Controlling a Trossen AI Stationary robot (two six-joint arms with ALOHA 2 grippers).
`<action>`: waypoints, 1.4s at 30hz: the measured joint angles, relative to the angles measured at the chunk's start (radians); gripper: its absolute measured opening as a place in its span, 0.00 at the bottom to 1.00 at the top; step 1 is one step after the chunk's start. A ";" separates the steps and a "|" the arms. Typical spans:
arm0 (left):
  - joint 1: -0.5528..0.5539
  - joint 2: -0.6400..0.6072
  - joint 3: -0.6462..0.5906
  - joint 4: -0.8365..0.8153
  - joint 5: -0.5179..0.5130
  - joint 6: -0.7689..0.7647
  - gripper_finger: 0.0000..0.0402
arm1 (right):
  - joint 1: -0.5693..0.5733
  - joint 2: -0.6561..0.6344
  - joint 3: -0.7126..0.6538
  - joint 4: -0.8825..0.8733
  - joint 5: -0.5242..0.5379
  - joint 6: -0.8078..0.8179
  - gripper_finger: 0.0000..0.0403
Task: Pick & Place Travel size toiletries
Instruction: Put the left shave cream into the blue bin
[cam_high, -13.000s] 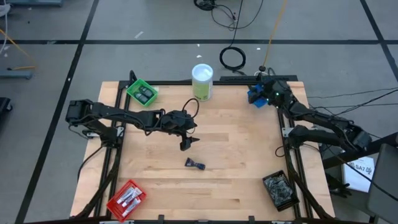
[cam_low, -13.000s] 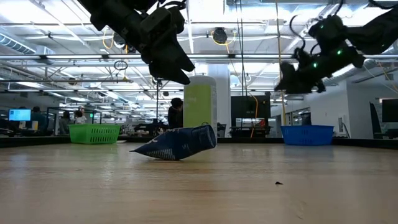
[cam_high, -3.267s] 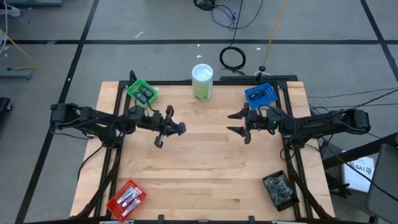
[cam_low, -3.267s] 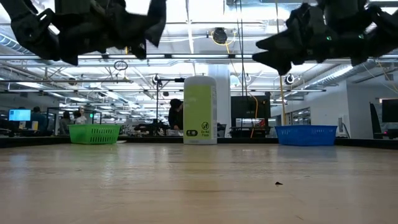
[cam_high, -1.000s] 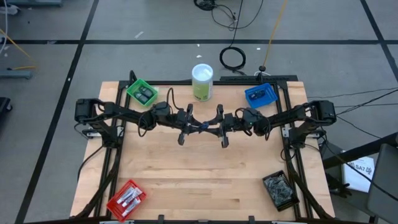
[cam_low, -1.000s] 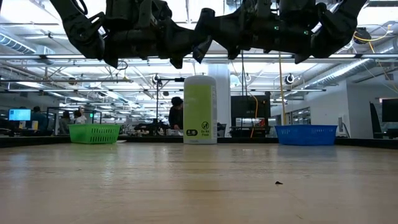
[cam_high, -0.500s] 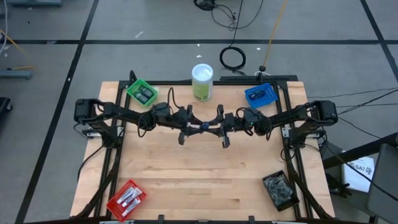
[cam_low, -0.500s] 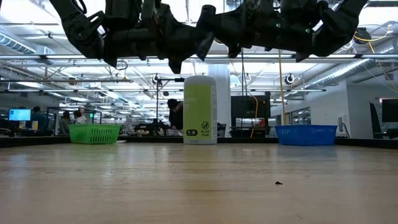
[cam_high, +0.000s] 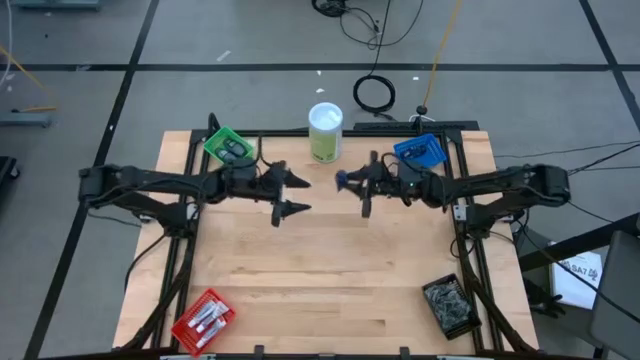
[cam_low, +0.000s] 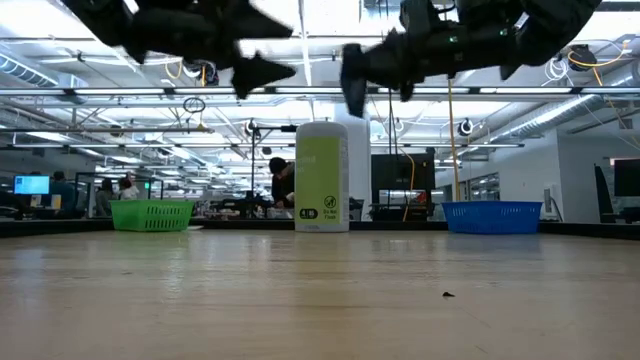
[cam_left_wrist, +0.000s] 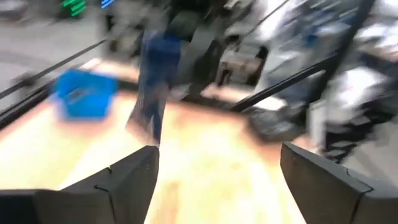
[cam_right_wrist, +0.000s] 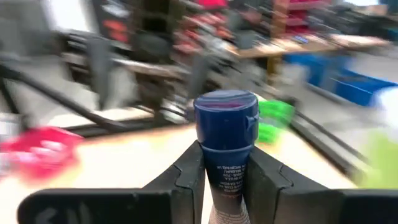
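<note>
The right gripper (cam_high: 352, 187) clamps the blue tube (cam_right_wrist: 225, 149), cap protruding beyond its jaws. At nine o'clock, the left gripper (cam_high: 291, 192) gapes empty

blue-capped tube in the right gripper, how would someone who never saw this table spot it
Start at the tall white-and-green cylindrical canister at the wooden table's far edge. Just beside it, toward the blue plastic bin, the right gripper hangs shut on a small blue-capped tube. It is the only toiletry held in the air.

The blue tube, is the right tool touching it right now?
Touching. In the right wrist view, both fingers of the right tool press against the sides of the blue tube.
</note>
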 joint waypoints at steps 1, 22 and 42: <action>0.002 -0.037 0.000 -0.079 -0.047 0.006 0.82 | -0.008 -0.028 0.000 -0.060 0.046 -0.004 0.17; 0.012 -0.239 -0.045 -0.563 -0.389 0.013 0.84 | -0.408 -0.362 -0.275 -0.573 0.663 0.097 0.17; 0.012 -0.218 -0.045 -0.511 -0.390 0.003 0.84 | -0.556 -0.358 -0.478 -0.262 0.571 0.122 0.25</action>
